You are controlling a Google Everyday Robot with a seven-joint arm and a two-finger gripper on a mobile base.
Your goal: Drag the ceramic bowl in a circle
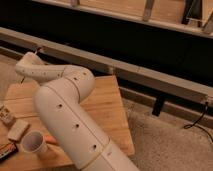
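Note:
The ceramic bowl does not show in the camera view; it may be hidden behind my arm. My white arm rises from the bottom middle, bends at an elbow and reaches left over the wooden table to its far-left part, ending at a wrist. The gripper itself is out of sight beyond or behind that wrist.
On the table's left front stand a white cup, a beige block, a small pale item and a dark packet. A grey rail runs behind the table. Speckled floor lies to the right.

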